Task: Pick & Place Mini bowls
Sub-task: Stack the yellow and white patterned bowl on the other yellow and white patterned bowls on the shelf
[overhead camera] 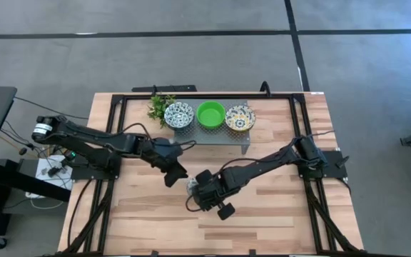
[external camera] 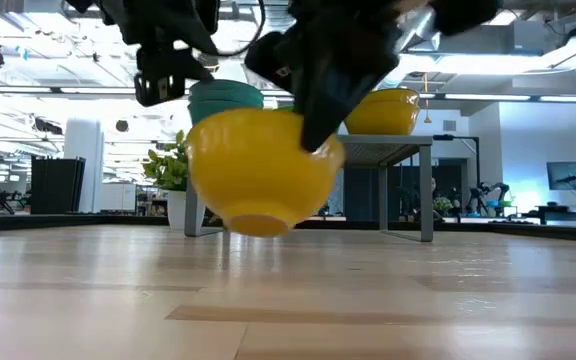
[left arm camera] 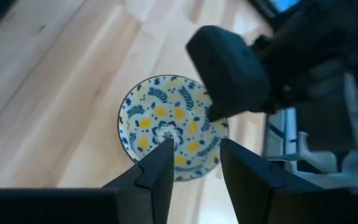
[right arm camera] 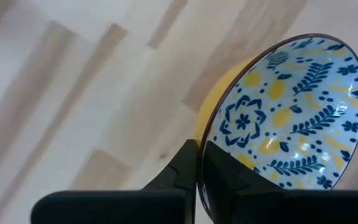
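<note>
Right end effector (right arm camera: pixel 197 163) is what I'm watching first: its two dark fingers are pressed together on the rim of a small round bowl, yellow on the outside and white inside with blue leaves and yellow lemons (right arm camera: pixel 284 112). From my wrist camera the bowl's wall sits pinched between the fingers. In the level view that yellow-bodied bowl (external camera: pixel 258 170) hangs just above the light wooden plank table (external camera: pixel 288 300), tilted, not touching it. From overhead I see the right end effector (overhead camera: pixel 197 182) near the middle of the table, the bowl mostly hidden beneath it.

Left end effector (left arm camera: pixel 194 168) has its fingers spread, with nothing between them; through the gap I look down on the same patterned bowl (left arm camera: pixel 169 127), and the right arm's dark body crosses over it. Overhead, the left end effector (overhead camera: pixel 178 171) sits just beside the right one.

At the far side of the table stands a grey perforated metal stand (overhead camera: pixel 212 134) carrying three small bowls in a row: a white bowl with blue floral pattern (overhead camera: pixel 179 114), a plain bright green bowl (overhead camera: pixel 210 113), and a white bowl with yellow and blue pattern (overhead camera: pixel 240 118). A small green potted plant stands beside the blue-patterned bowl
</note>
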Controlling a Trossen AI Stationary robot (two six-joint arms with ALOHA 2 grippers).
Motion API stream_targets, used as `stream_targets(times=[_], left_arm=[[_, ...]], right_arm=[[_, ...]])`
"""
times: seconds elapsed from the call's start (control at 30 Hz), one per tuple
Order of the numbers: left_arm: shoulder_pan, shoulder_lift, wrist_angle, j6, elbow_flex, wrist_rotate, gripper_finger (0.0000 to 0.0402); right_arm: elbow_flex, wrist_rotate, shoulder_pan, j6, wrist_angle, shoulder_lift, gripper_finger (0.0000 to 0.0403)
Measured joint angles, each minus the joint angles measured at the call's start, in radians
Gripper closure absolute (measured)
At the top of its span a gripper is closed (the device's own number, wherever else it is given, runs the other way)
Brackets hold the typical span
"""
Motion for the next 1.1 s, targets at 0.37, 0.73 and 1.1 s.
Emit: stream_targets(times=[0.37,0.73,1.1], left_arm=[[-0.143,-0.032,-0.012,0.277,-0.001,-0.003,0.0307],[-0.205,-0.116,-0.02,0.391,-0.002,-0.079,0.0395],[-0.202,-0.24,-0.012,0.416,-0.002,-0.131,0.0394]], right_arm=[[0.065,0.194,0.096,0.173,-0.192,-0.101,0.0391],[0.068,0.449,0.121,0.39,-0.493,-0.326,0.0398],[0.067,0.595,-0.019,0.263,-0.548,-0.454,0.04]])
